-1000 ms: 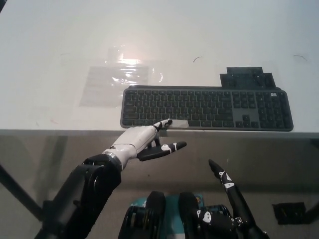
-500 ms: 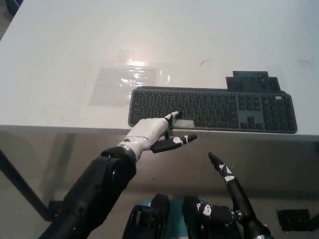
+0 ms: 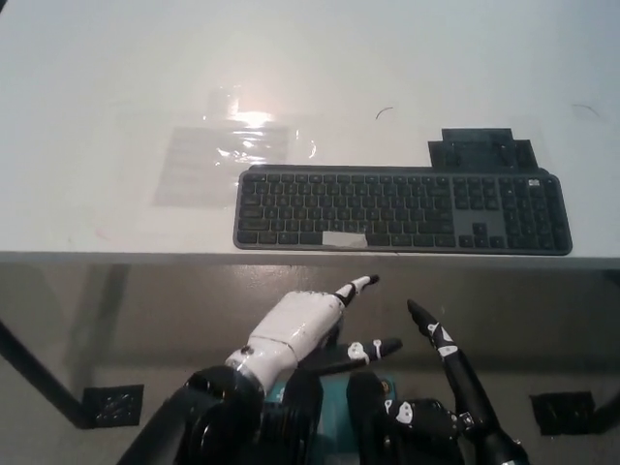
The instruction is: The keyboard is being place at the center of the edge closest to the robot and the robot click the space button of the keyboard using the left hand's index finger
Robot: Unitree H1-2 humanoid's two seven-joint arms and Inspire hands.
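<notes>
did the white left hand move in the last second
Yes. The white left hand drew back toward the robot, off the dark grey keyboard, below the white table edge.

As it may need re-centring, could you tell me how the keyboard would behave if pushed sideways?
The keyboard looks flat, low and rigid, so it would probably slide rather than tip or bend. The glossy white table suggests it would slip easily. A push at one end might swivel it.
</notes>
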